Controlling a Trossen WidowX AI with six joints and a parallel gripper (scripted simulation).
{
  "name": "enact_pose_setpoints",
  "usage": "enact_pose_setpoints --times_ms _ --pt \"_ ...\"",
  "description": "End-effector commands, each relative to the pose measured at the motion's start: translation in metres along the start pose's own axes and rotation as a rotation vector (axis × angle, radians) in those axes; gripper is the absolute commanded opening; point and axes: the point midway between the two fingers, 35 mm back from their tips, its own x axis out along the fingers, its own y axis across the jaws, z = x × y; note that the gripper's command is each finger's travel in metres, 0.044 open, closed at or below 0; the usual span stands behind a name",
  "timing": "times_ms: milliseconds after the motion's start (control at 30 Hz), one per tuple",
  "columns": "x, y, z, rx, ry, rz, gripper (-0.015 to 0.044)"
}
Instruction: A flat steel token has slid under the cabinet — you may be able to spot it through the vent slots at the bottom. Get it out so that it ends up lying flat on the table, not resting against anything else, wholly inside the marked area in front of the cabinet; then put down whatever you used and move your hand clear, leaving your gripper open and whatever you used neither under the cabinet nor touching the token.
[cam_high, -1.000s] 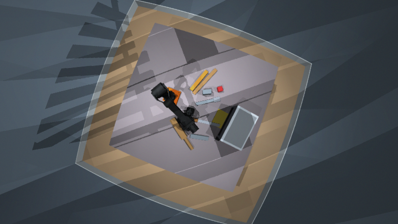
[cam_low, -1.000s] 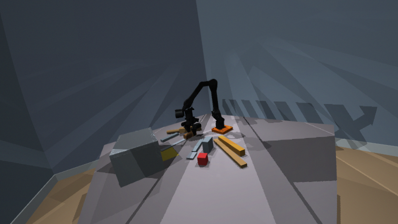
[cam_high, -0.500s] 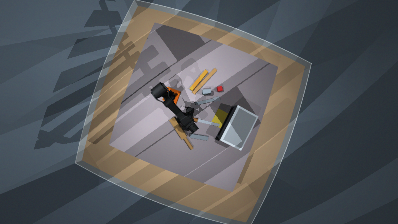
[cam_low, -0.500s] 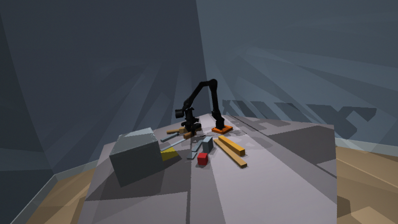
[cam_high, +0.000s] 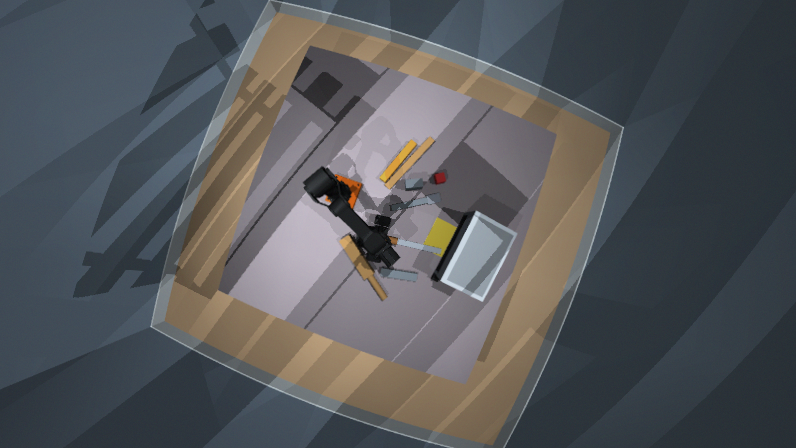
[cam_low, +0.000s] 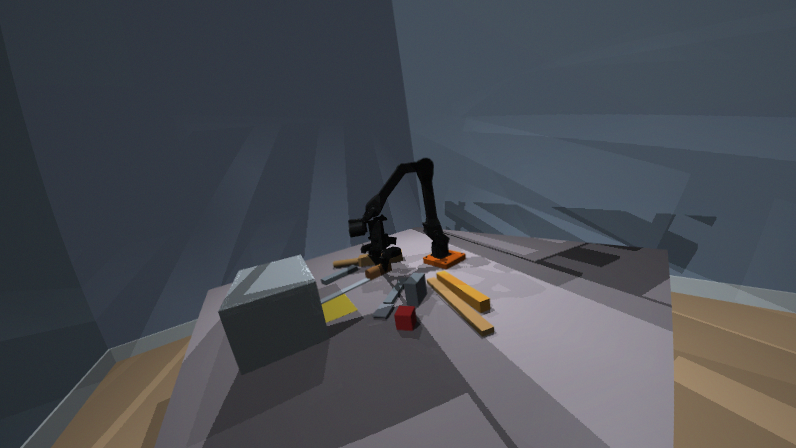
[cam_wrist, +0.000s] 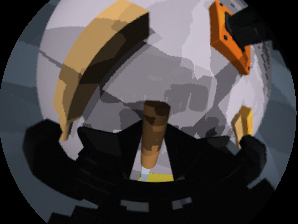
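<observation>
The grey cabinet (cam_high: 483, 257) (cam_low: 275, 328) stands on the table, its dark front facing the yellow marked area (cam_high: 442, 231) (cam_low: 339, 309). My gripper (cam_wrist: 153, 123) points down and is shut on the brown handle of a long flat-bladed tool. The handle (cam_low: 372, 272) stands between the fingers in the wrist view. The tool's pale blade (cam_high: 416, 245) (cam_low: 349, 289) runs toward the cabinet; its far end lies over the edge of the yellow area, near the cabinet front. Whether the tool touches the table is unclear. The steel token is not visible in any view.
A wooden piece with a narrower end (cam_high: 357, 257) (cam_wrist: 75, 60) and a grey bar (cam_high: 399, 274) (cam_low: 338, 274) lie beside the gripper. Another flat grey strip (cam_high: 414, 202), a grey block (cam_high: 413, 183) (cam_low: 414, 289), a red cube (cam_high: 440, 178) (cam_low: 405, 318) and two yellowish bars (cam_high: 398, 160) (cam_high: 410, 162) lie across the table.
</observation>
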Motion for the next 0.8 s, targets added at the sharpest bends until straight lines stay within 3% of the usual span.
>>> enact_pose_setpoints --times_ms 0,767 --pt "0.0 0.001 -0.007 0.002 0.0 0.001 0.0" --pt "-0.001 0.001 -0.039 0.003 0.001 0.001 0.0"
